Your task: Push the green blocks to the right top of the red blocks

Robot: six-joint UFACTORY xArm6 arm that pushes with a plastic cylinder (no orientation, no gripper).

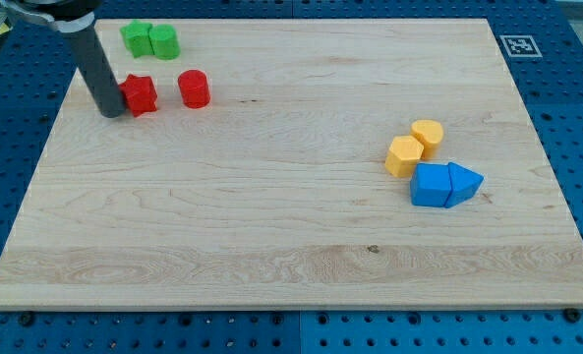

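Two green blocks sit side by side near the view's top left: a green star-like block point(136, 38) and a green cylinder point(163, 41) touching it on the right. Below them are a red star-like block point(140, 94) and a red cylinder point(194, 88), a small gap apart. My tip point(110, 111) rests on the board right against the left side of the red star-like block, below and left of the green blocks. The dark rod rises toward the view's top left.
The wooden board point(271, 226) fills the view. At the right middle lie two yellow blocks point(416, 146) and, just below them, a blue cube point(430, 185) touching a blue triangular block point(465, 182). A marker tag point(517, 44) sits off the board's top right corner.
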